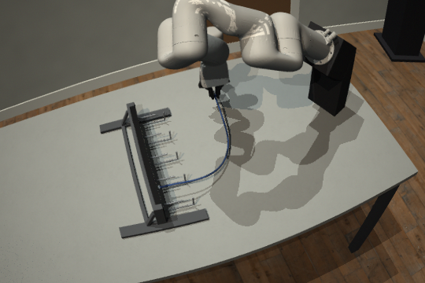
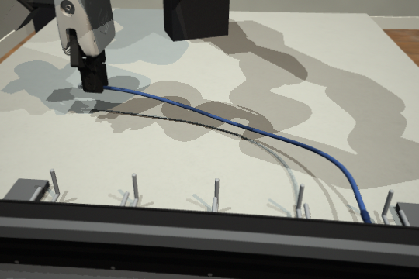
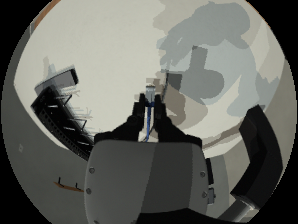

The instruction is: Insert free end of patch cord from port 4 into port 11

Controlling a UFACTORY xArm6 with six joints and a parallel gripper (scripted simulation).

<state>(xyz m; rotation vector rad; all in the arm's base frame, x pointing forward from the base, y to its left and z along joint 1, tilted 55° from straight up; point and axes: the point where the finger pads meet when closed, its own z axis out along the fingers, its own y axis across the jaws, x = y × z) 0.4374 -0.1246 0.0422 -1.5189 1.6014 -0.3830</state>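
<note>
The dark rack (image 1: 147, 164) stands on the table left of centre, its long panel running front to back. A blue patch cord (image 1: 220, 148) leaves the panel near its front end (image 1: 160, 187) and curves up to my gripper (image 1: 214, 95). The gripper is shut on the cord's free end, held a little above the table behind the rack. In the exterior view the gripper (image 2: 92, 82) hangs at the left and the cord (image 2: 248, 129) sags off to the right down to the rack (image 2: 366, 220). The wrist view shows the blue plug end (image 3: 150, 116) between the fingers.
The arm's black base block (image 1: 332, 78) stands at the back right of the table. Thin grey pegs (image 2: 216, 193) stick up along the rack's side. The rack's flat feet (image 1: 165, 223) reach out at both ends.
</note>
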